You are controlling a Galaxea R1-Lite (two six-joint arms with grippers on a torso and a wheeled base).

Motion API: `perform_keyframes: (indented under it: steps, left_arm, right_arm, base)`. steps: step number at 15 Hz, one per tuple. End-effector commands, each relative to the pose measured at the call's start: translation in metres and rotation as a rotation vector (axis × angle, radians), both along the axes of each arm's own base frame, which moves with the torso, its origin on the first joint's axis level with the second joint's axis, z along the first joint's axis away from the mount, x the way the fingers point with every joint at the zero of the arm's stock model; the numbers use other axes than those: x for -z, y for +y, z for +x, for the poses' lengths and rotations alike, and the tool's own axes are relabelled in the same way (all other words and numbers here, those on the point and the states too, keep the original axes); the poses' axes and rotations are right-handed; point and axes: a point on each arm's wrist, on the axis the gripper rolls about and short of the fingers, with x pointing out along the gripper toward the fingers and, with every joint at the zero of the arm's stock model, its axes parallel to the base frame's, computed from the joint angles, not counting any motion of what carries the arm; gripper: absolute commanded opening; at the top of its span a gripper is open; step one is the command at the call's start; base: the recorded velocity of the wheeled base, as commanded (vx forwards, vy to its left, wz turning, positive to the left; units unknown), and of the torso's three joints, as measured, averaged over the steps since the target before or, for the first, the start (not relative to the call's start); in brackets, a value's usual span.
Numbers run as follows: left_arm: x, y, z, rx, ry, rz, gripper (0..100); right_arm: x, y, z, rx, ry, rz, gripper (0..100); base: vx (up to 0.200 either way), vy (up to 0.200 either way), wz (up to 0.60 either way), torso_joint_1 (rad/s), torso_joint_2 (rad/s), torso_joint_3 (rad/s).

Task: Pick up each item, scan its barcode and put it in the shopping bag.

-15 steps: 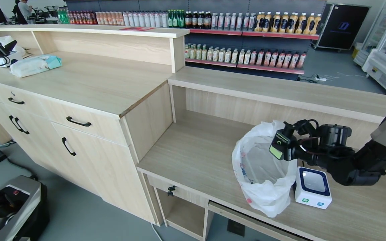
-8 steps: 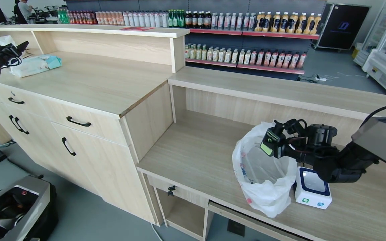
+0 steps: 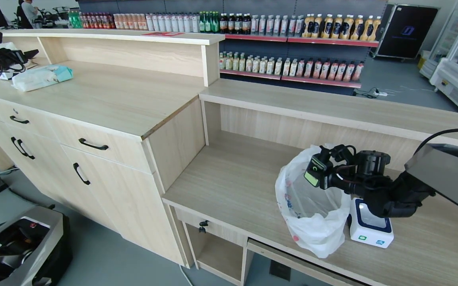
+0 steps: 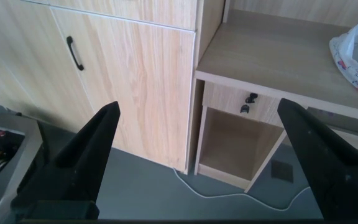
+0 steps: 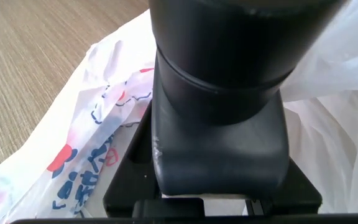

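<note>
Now left tool [image 4: 199,106] spread wide, holding nothing

Bright, even light; soft shadows; head view edges bowed

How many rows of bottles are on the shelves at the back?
2: an upper row and a lower row beneath it. The counter may hide more below.

We find no legible text. The print on the shopping bag [image 3: 310,216], the two small badges on the scanner [image 3: 371,235], the labels on the bottles [image 3: 292,67] and the emblem on the black cabinet [image 3: 408,33] are too small to read.
</note>
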Motion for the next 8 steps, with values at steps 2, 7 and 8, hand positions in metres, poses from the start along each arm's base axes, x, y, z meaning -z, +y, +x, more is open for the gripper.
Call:
perform_keyframes:
  steps: [2, 7, 8]
  left_arm:
    - [0.0000, 0.0000, 0.0001, -0.001, 0.001, 0.000, 100]
    - [0.0000, 0.0000, 0.0001, 0.001, 0.001, 0.000, 100]
    - [0.0000, 0.0000, 0.0001, -0.001, 0.001, 0.000, 100]
  right_arm:
    - [0.0039, -0.0003, 0.0007, -0.001, 0.007, 0.000, 0]
    - [0.0094, 0.0001, 0.0006, -0.022, 0.014, -0.009, 0]
    - [0.0109, 0.0002, 0.0000, -0.032, 0.012, -0.022, 0]
  base:
    - [0.000, 0.000, 0.00, 0.000, 0.00, 0.000]
    - [0.000, 0.000, 0.00, 0.000, 0.00, 0.000]
    - [0.000, 0.000, 0.00, 0.000, 0.00, 0.000]
